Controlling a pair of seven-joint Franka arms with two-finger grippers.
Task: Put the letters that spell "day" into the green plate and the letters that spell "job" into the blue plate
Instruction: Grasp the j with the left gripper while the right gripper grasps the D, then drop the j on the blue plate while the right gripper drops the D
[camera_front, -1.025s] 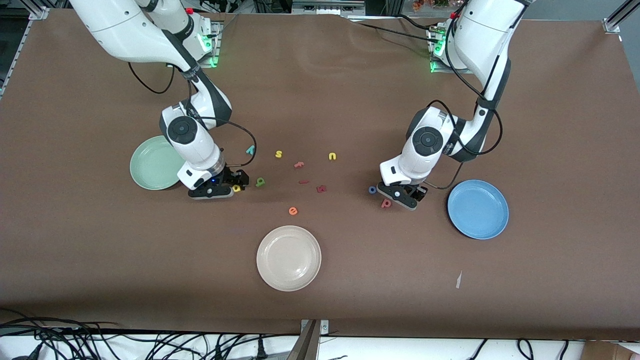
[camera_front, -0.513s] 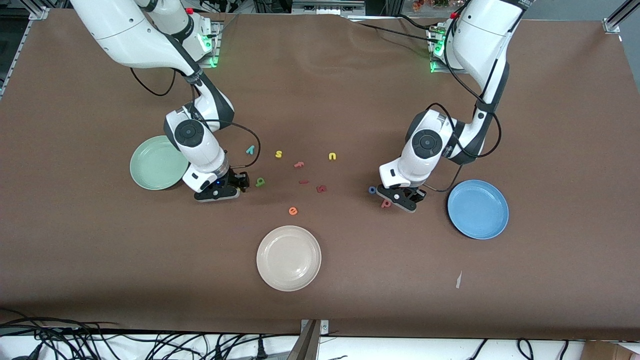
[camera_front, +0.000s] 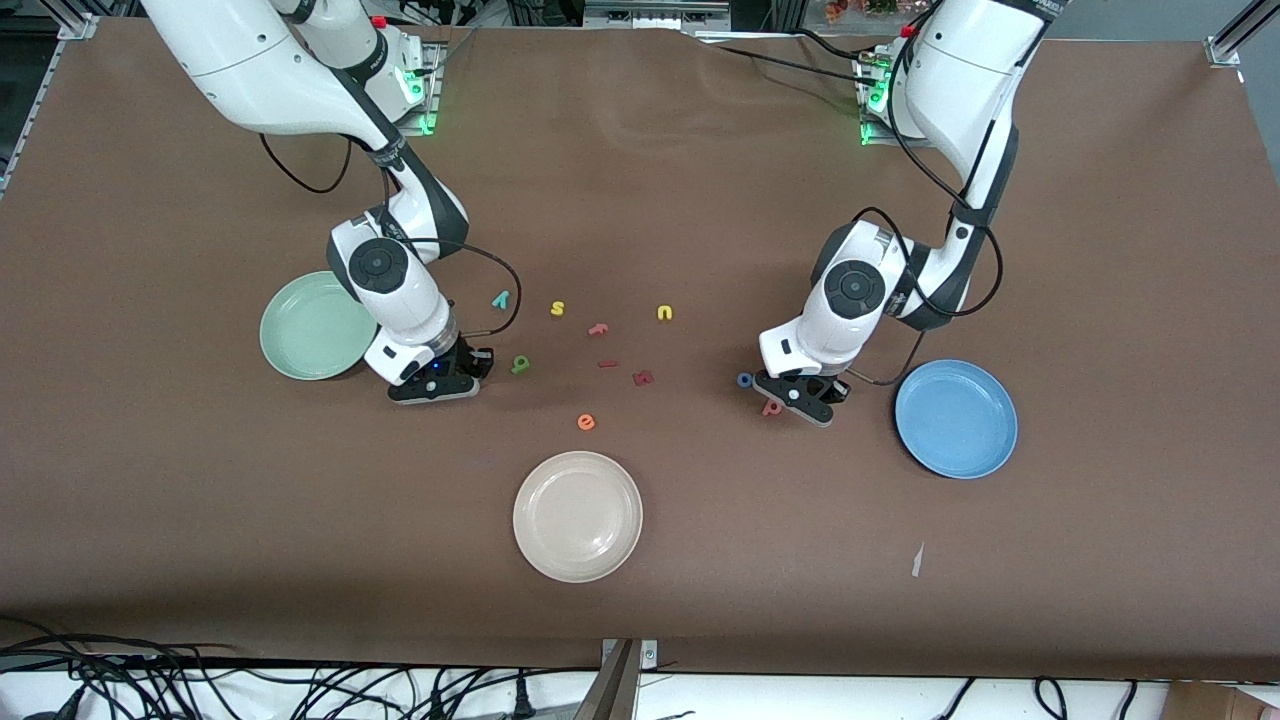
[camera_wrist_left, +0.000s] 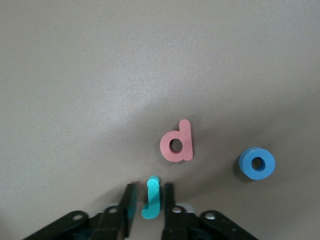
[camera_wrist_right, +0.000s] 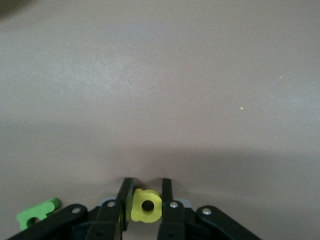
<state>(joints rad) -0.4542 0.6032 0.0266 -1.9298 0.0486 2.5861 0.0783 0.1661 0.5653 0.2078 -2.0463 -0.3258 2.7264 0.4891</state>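
Low over the brown table, the left gripper (camera_wrist_left: 148, 200) is closing around a small teal foam j (camera_wrist_left: 151, 198) beside the sky-blue round plate (camera_front: 956, 418); the right gripper (camera_wrist_right: 146, 202) clamps a chunky yellow foam a (camera_wrist_right: 146, 205) near the mint-green plate (camera_front: 312, 326).

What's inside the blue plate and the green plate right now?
Nothing in either. The blue plate is bare. The green plate shows bare too, though the right arm covers one edge. The white plate is bare as well.
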